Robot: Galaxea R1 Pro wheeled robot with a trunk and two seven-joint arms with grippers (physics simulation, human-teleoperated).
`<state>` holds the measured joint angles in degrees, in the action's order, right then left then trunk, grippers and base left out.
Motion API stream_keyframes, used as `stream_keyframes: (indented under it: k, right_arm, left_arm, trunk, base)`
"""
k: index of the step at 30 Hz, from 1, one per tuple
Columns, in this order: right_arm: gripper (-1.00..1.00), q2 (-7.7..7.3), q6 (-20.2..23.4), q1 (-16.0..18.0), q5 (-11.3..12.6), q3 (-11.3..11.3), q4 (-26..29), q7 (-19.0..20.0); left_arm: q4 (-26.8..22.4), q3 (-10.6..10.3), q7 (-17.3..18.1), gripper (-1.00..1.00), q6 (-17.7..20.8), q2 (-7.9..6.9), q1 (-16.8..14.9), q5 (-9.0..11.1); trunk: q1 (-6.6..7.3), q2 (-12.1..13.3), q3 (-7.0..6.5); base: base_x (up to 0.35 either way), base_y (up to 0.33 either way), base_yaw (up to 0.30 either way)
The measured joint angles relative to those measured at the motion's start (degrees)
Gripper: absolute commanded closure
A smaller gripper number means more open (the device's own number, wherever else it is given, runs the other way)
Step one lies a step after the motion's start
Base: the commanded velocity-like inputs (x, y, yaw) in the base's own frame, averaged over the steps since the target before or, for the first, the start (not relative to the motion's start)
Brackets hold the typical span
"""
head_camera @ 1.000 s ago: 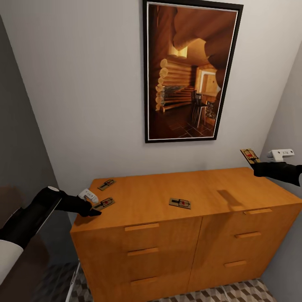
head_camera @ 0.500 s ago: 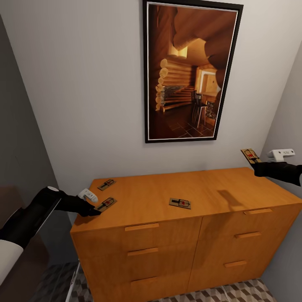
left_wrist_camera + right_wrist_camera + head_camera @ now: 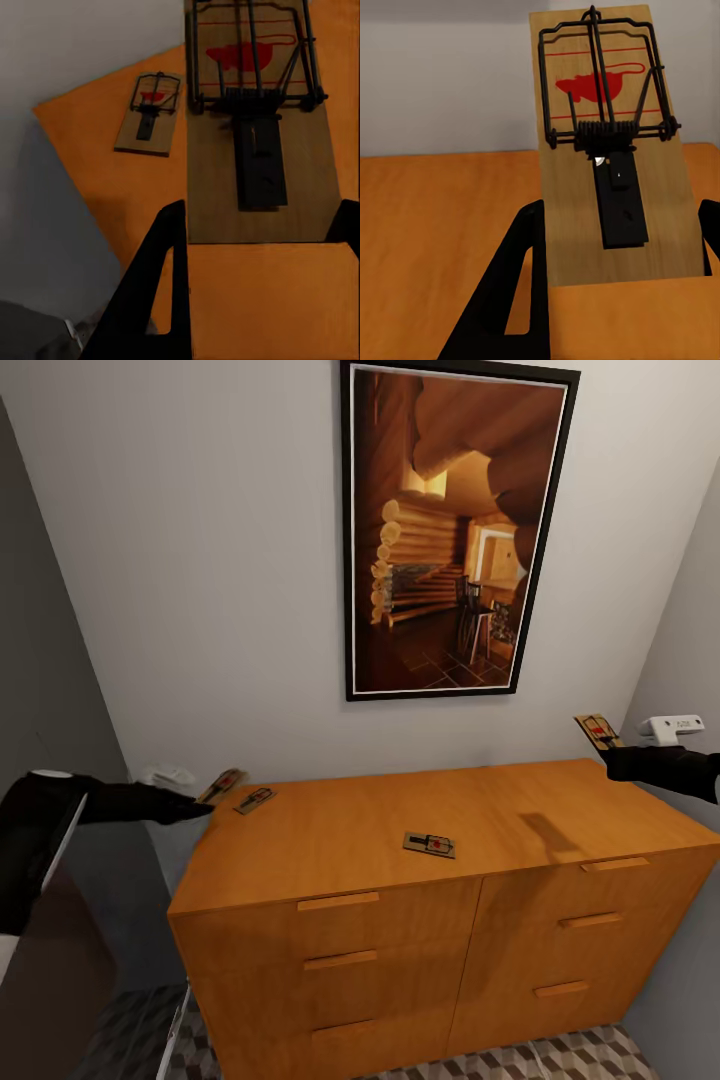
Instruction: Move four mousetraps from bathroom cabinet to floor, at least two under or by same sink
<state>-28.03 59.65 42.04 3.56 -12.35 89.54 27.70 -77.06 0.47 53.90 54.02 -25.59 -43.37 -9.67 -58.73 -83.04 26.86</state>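
While both of your arms are raised above the cabinet, each already carries a trap, so the job now is getting them down to the cube-patterned bathroom floor showing at the cabinet's foot. Nearest you, your left gripper is clamped on a mousetrap by its short end, held just off the top's rear left corner; the left arm reaches in nearly level from the side, forearm low, fingers pointing toward the wall. In the left wrist view that held trap juts straight out between the black fingers, bail end away, which keeps the wire parts clear of the pads. Your right gripper grips a second mousetrap the same way, lifted above the right rear corner, the arm coming in level from the right; the right wrist view shows this trap standing out past the fingers. Two traps are left on the top: one near the middle, and one at the rear left corner, just beside your left load. Behind hangs a framed log-cabin picture.
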Motion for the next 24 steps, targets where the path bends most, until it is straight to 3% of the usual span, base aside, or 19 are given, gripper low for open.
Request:
stream_keyframes:
  k: [4, 17, 20, 22, 24]
  right_arm:
    - [1.0, 0.0, 0.0, 0.0, 0.0, 0.1, 0.0, 0.0]
    - [1.0, 0.31, 0.0, 0.0, 0.1, 0.2, 0.1, 0.0]
    - [1.0, 0.68, 0.0, 0.0, 0.2, 0.2, 0.1, 0.1]
    - [1.0, 1.08, 0.0, 0.0, 0.3, 0.8, 0.2, 0.1]
    - [1.0, 1.65, 0.0, 0.0, 0.4, 2.6, 0.2, -0.1]
  left_arm:
    - [-4.3, 0.8, 0.1, 1.0, 2.2, -0.63, 0.0, 0.0]
    - [-5.4, 1.0, -0.2, 1.0, 4.9, 0.22, 0.0, -0.1]
    - [-5.4, 1.0, -1.2, 1.0, 5.1, 2.25, 0.1, -0.1]
    - [-5.4, 1.1, -5.8, 1.0, 5.3, 6.23, 0.0, -0.6]
    - [-5.4, 1.3, -15.4, 1.0, 5.5, 11.79, 0.0, -1.6]
  trunk:
    - [0.0, 0.0, 0.0]
    - [0.0, 0.0, 0.0]
    - [0.0, 0.0, 0.0]
    - [-0.01, 0.0, 0.01]
    - [-0.01, 0.0, 0.01]
  base:
    - [0.0, 0.0, 0.0]
    - [0.0, 0.0, 0.0]
    - [0.0, 0.0, 0.0]
    - [0.0, 0.0, 0.0]
    - [0.0, 0.0, 0.0]
